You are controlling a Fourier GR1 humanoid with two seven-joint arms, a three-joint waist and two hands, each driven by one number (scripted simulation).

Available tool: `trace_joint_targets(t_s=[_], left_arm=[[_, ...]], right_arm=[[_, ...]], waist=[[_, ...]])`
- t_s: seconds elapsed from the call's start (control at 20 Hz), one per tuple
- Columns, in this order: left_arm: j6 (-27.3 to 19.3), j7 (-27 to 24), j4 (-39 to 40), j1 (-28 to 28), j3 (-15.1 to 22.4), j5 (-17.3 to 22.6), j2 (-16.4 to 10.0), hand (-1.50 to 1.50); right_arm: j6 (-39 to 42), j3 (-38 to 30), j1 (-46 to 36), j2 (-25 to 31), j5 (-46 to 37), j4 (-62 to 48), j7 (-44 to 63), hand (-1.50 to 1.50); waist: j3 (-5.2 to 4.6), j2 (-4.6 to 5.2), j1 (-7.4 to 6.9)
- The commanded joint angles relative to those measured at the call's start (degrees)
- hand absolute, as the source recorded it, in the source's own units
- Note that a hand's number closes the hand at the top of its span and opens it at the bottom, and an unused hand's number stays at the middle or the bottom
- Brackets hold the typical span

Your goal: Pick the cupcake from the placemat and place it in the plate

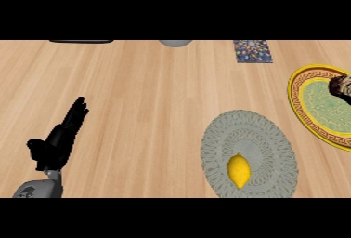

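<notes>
My left hand [58, 139] is resting at the lower left, fingers straight and relaxed, holding nothing, lying well out of the work's way; my right hand [345, 95] is showing only as a dark sliver at the right edge, over the yellow-rimmed plate [302, 100], and I cannot tell its state; I am judging the brown bit there to be the cupcake [337, 85], poised for setting down; the round grey placemat [226, 139] is bearing only a lemon [238, 170].
</notes>
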State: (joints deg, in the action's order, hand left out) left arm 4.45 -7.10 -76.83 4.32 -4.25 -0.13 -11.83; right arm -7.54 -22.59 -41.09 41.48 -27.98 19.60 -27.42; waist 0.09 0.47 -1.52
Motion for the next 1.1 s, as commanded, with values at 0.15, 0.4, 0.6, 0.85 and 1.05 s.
trace_joint_targets(t_s=[0.15,0.4,0.6,0.85,1.05], left_arm=[[1.2,0.2,-0.2,-0.3,0.0,0.4,0.2,0.0],[-0.3,1.5,1.0,1.7,-0.4,-0.2,0.6,0.0],[-0.7,-0.3,0.7,0.1,-0.4,-0.6,0.9,0.0],[-0.6,1.7,-0.2,2.0,-0.8,0.0,0.7,0.0],[2.0,0.8,-0.1,1.3,-2.4,1.5,-1.7,0.0]], right_arm=[[-0.8,-2.6,-3.8,-1.4,2.1,-6.6,2.1,-1.5],[2.5,-11.0,-3.3,0.7,11.1,-5.5,-2.1,-1.5],[9.3,-17.0,0.5,3.0,17.4,-7.9,-6.1,-1.5],[21.1,-21.5,5.2,9.8,22.2,-10.3,-6.8,-1.5],[26.2,-22.6,12.5,12.6,23.1,-10.5,-12.4,-1.5]], waist=[[0.05,0.14,-0.29],[0.08,0.12,0.48],[0.18,0.34,0.38],[0.29,0.52,0.41],[0.38,0.58,0.42]])
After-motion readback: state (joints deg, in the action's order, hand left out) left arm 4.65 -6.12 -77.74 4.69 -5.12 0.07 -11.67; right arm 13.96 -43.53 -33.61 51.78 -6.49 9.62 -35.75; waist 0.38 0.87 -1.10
